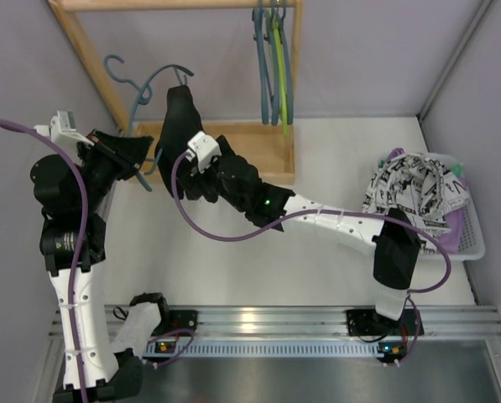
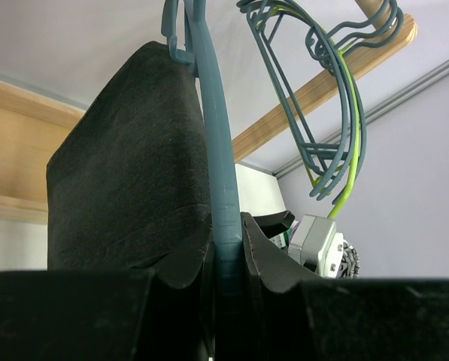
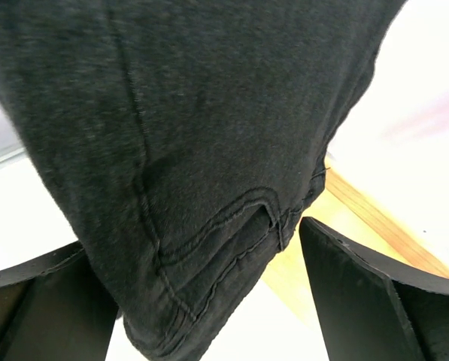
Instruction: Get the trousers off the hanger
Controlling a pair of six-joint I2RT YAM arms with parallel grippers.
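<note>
The left gripper (image 2: 226, 265) is clamped tight on the blue hanger (image 2: 218, 150), and the black trousers (image 3: 209, 113) hang draped over it. The right gripper (image 3: 201, 289) straddles their lower edge, jaws wide and holding nothing. Next, I'd say, it must pinch the cloth and drag it clear.
</note>
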